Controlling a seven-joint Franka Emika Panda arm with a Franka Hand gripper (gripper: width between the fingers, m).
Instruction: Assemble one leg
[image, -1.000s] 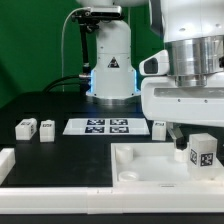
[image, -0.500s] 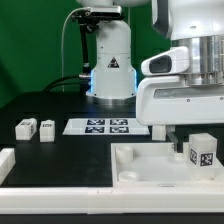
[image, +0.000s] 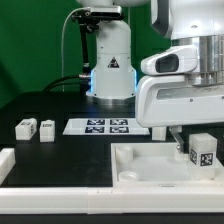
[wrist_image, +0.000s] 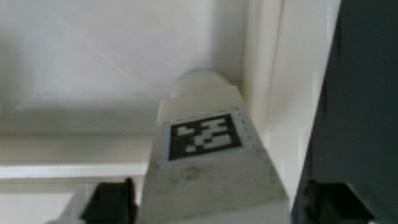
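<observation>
The leg (image: 203, 152), a stubby white block with a square tag, stands upright over the right corner of the large white panel (image: 150, 168). My gripper (image: 200, 148) comes down on it from above, with a dark finger on each side. In the wrist view the leg (wrist_image: 208, 150) is in the space between the fingers (wrist_image: 111, 200), which do not yet touch its sides. Whether its foot sits in a corner socket is hidden. Two more legs (image: 24, 127) (image: 46, 128) lie at the exterior view's left. Another leg (image: 158, 129) lies partly hidden behind my hand.
The marker board (image: 100, 126) lies flat in the middle of the dark table. The arm's base (image: 110, 62) stands behind it. A white raised bracket (image: 8, 160) sits at the front on the exterior view's left. The panel's front rim runs along the table's near edge.
The hand and wrist have turned well round over the leg, mostly in the first half second. The leg stays in the same place on the panel.
</observation>
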